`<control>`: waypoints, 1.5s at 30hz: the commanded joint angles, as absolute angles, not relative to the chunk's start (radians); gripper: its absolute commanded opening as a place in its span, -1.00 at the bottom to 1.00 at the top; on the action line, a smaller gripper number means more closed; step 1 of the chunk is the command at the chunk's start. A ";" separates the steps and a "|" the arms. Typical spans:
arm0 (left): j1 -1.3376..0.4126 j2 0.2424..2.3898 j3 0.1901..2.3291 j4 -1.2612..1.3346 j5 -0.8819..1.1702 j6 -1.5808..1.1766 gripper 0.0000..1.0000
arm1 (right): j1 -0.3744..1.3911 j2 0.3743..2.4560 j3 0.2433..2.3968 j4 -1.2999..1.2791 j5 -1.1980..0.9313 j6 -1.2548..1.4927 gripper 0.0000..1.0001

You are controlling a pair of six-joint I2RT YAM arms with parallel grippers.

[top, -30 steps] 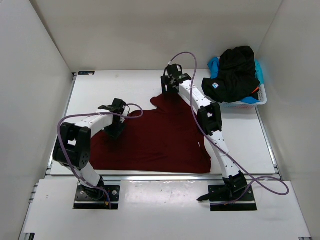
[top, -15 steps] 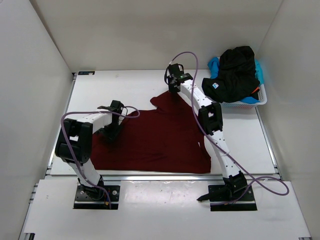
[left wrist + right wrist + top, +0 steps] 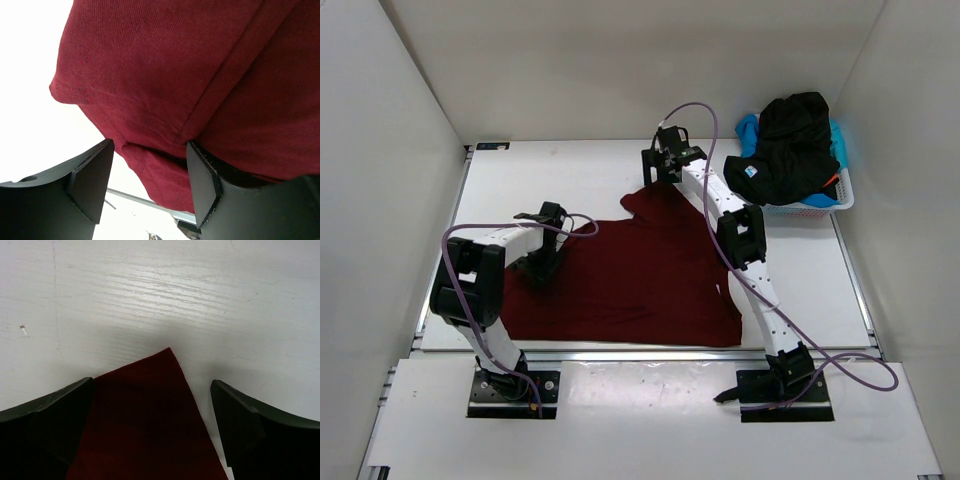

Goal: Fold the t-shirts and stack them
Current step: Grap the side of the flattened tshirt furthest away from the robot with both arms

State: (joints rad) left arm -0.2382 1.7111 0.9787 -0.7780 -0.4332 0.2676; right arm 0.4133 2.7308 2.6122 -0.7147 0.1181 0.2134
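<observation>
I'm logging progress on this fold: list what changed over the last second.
The left gripper eased slightly left and nearer, settling over the dark red t-shirt sleeve, jaws open astride its hem, nothing grasped. The right gripper wobbled but ended where it was, open over the shirt's far corner. T-shirt and basket stayed put.

Corner of dark red t-shirt (image 3: 145,435) points up at lower centre of frame, flat on scratched white table (image 3: 160,290). Fingers of right gripper (image 3: 151,387) spread wide, one in each lower corner.

White arm links (image 3: 505,240), black joints (image 3: 740,238), looping purple cables (image 3: 692,106), black base plates (image 3: 548,397), matte black gripper fingers (image 3: 90,180).
</observation>
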 commanded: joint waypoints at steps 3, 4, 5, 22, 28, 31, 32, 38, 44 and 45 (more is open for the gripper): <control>-0.227 1.677 0.960 -0.804 -0.437 0.255 0.41 | 0.390 2.726 2.585 -0.731 0.107 0.212 0.98; -0.230 1.672 0.954 -0.814 -0.436 0.258 0.41 | 0.393 2.721 2.579 -0.742 0.113 0.207 0.98; -0.233 1.671 0.944 -0.805 -0.434 0.258 0.41 | 0.387 2.711 2.553 -0.762 0.118 0.212 0.98; -0.230 1.615 0.899 -0.815 -0.474 0.256 0.39 | 0.456 2.723 2.513 -0.811 0.090 0.173 -0.56; -0.236 1.556 0.877 -0.799 -0.454 0.267 0.37 | 0.454 2.700 2.545 -0.816 0.124 0.176 -1.00; -0.256 1.532 0.903 -0.787 -0.439 0.273 0.37 | 0.457 2.688 2.556 -0.819 0.120 0.178 -1.00; -0.259 1.528 0.923 -0.784 -0.436 0.267 0.37 | 0.462 2.680 2.563 -0.816 0.109 0.182 -1.00; -0.270 1.522 0.971 -0.769 -0.417 0.296 0.39 | 0.468 2.652 2.605 -0.827 0.091 0.181 -1.00; -0.294 1.575 0.954 -0.742 -0.376 0.330 0.26 | 0.465 2.640 2.612 -0.828 0.083 0.179 -1.00; -0.298 1.581 0.957 -0.749 -0.373 0.325 0.23 | 0.466 2.641 2.611 -0.830 0.081 0.176 -0.99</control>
